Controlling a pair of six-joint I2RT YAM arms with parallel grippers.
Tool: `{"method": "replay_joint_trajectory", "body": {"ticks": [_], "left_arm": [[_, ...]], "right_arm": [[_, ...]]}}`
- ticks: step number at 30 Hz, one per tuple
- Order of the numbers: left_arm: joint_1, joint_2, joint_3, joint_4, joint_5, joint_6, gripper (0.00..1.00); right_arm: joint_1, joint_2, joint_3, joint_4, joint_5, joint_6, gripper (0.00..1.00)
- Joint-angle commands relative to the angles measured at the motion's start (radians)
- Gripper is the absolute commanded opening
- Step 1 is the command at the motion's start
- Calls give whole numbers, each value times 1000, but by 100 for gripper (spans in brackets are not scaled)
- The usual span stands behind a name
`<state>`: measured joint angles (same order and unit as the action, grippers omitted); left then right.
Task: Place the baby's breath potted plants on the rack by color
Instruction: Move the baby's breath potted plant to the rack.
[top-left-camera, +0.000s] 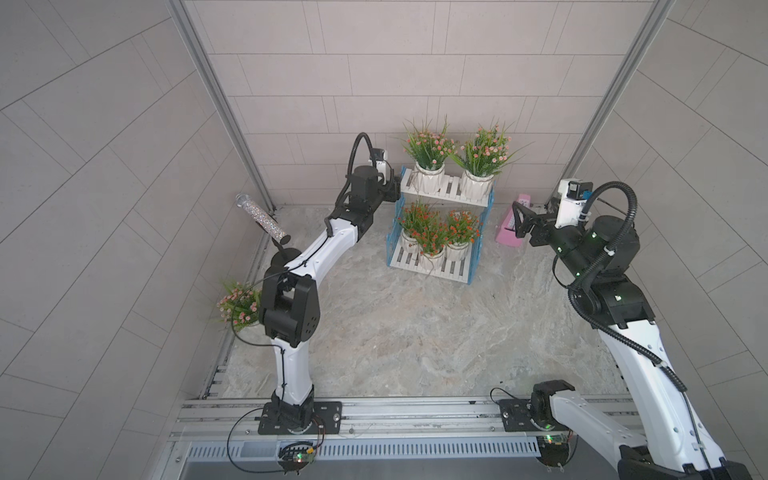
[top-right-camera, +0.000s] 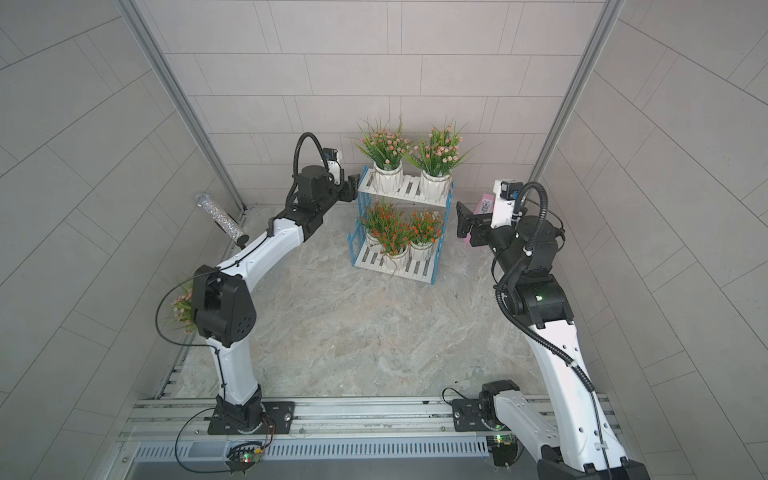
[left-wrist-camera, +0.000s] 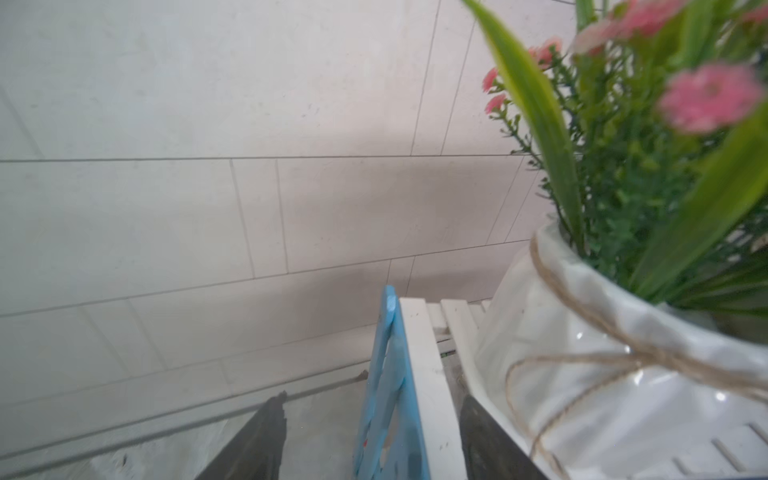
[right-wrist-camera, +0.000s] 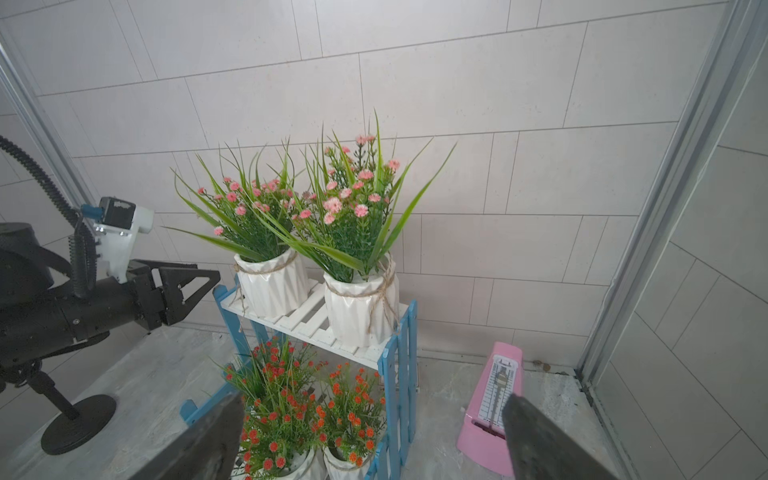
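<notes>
Far left, 1 pink plant (top-left-camera: 239, 303) stands on the table (top-left-camera: 415, 332), half hidden behind the left arm (top-left-camera: 291, 307) and near a glitter tube (top-left-camera: 262, 220) on its stand. A swing of that arm could knock either one over.

The left gripper (left-wrist-camera: 372, 400) is at the left end of the rack (top-left-camera: 451, 270). Its fingers are open just outside the blue side frame (left-wrist-camera: 386, 365) and the upper shelf's end board. A bump here could tip the rack and spill all 5 pots. The nearest pot (left-wrist-camera: 582, 395) sits just beside the fingers.

The right gripper (top-left-camera: 519, 221) hangs spread wide and empty to the right of the rack, near the pink metronome (right-wrist-camera: 496, 374).

The plants have white ribbed pots tied with twine and grassy green leaves. 2 pink ones (top-left-camera: 484, 151) stand upright on the upper shelf, where room for the 3rd looks tight. 3 orange-red ones (top-left-camera: 432, 232) crowd the lower shelf.
</notes>
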<state>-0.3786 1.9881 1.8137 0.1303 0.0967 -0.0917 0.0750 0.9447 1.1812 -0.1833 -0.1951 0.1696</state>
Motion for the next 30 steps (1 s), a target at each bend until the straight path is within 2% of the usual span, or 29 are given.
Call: {"method": "replay_joint_trajectory", "body": {"ticks": [1, 8, 30], "left_arm": [[-2, 58, 113, 29, 111, 66, 69], [-7, 156, 242, 7, 134, 34, 69], [-76, 225, 332, -22, 154, 45, 69]], "right_arm": [[-20, -1, -23, 46, -24, 26, 99], [-57, -2, -79, 125, -69, 71, 99], [-61, 4, -126, 166, -94, 79, 99]]}}
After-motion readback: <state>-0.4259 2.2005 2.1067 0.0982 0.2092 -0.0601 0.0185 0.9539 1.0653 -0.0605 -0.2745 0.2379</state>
